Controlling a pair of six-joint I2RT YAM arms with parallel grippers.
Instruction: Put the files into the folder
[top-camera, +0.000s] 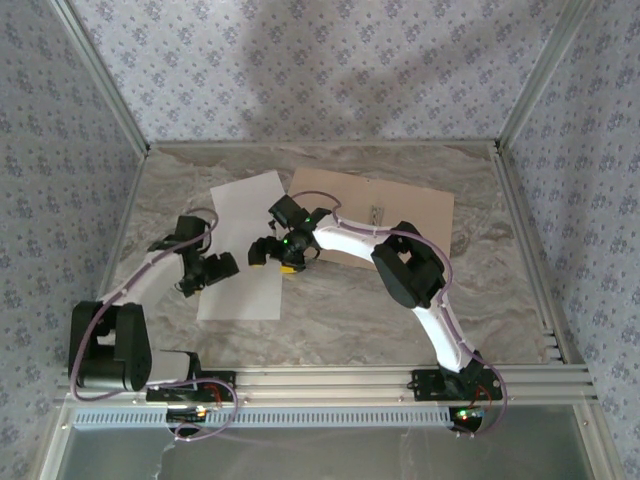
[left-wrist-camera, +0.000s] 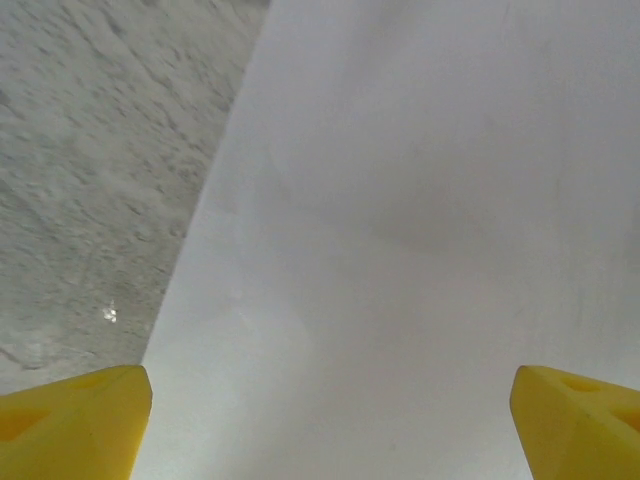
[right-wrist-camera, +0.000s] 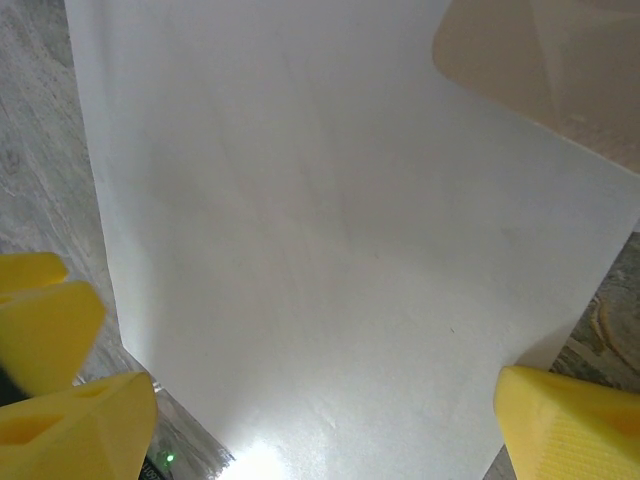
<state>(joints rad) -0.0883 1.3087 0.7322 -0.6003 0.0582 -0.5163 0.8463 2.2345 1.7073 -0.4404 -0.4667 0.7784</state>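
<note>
Left gripper (top-camera: 222, 266) (left-wrist-camera: 330, 425): yellow fingertips (left-wrist-camera: 75, 420) spread wide, nothing between them, and the thin white rectangular paper sheets (top-camera: 245, 210) (left-wrist-camera: 420, 220) lie flat directly under and ahead of it. Can't tell whether the tips touch the paper. The paper's long edge runs ahead of the left-hand fingertip in the left wrist view, with the grey marbled stone-look table (top-camera: 350, 310) (left-wrist-camera: 90, 150) bare beyond that edge. Right gripper (top-camera: 272, 256) (right-wrist-camera: 320, 415): jaws also spread wide, holding nothing, and the same white paper (right-wrist-camera: 330, 230) lies below and ahead of its yellow fingertips (right-wrist-camera: 570, 425). Contact unclear here too. In the top view the two grippers face each other over the sheets, left one at the paper's left side, right one at its right edge. The sheets look like two overlapping, the far one skewed. The flat tan-brown cardboard folder (top-camera: 410, 215) lies open on the table behind the right gripper, partly under that arm, its near corner touching or just beside the paper. A small grey metal clip (top-camera: 376, 213) sits on the folder's crease. Sheets not in the folder.
</note>
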